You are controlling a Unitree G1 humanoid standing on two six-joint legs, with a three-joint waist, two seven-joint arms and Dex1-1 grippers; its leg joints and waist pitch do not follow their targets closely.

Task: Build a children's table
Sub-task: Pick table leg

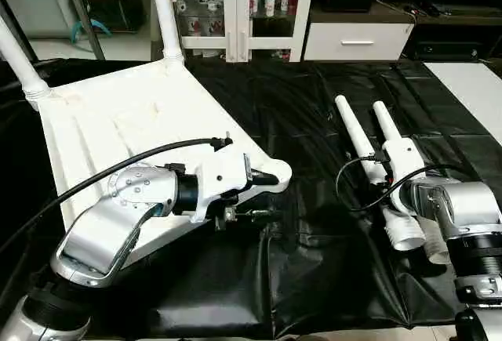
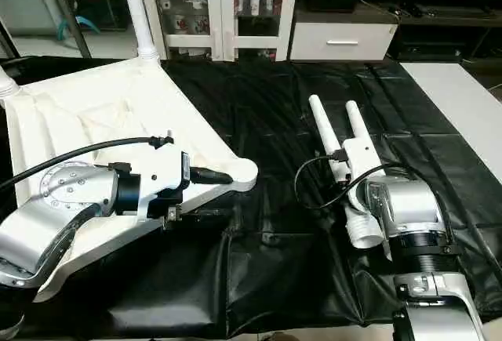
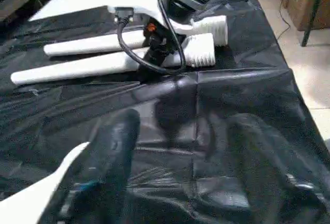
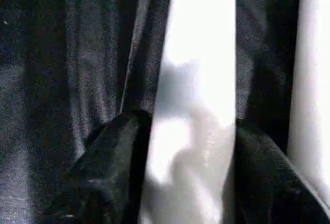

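- Standing in two far corner sockets of the upturned tabletop (image 1: 133,121) are two legs, one at the back (image 1: 161,8) and one at the left (image 1: 17,63), so by my reading the build is about half done
- Lying loose side by side on the black sheet (image 1: 298,106), well apart from the tabletop, are two more tube legs (image 1: 357,141), not yet fitted
- Right gripper (image 4: 191,147) straddles one loose leg, its fingers either side of the tube; whether they already pinch it I cannot tell
- Left gripper (image 3: 185,152) sits at the tabletop's near corner (image 1: 274,172), jaws apart, holding nothing
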